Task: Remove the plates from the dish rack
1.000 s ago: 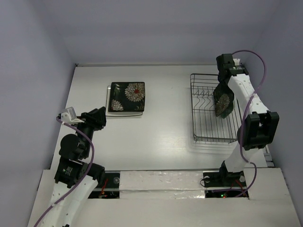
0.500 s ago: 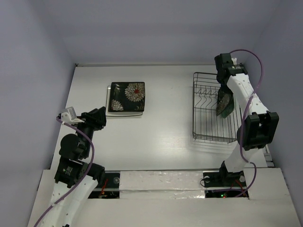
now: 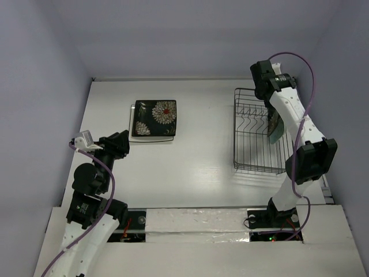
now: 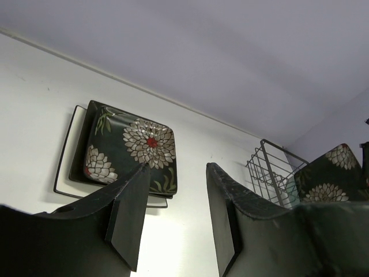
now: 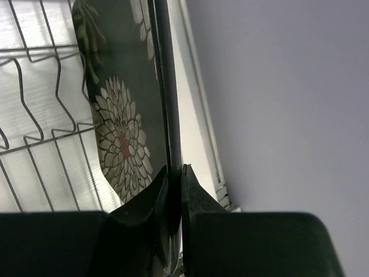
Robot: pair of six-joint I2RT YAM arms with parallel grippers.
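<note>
Right wrist view has right fingers clamping a flowered plate at the dish rack, likely needing a clear lift; left fingers spread, empty.

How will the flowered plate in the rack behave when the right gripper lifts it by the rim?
Probably stiff but fragile: the flowered plate looks like glazed ceramic, so knocking the rack wires could chip it. Likely slippery and apt to swing: the right gripper pinches only its thin rim, with the plate standing on edge.
</note>
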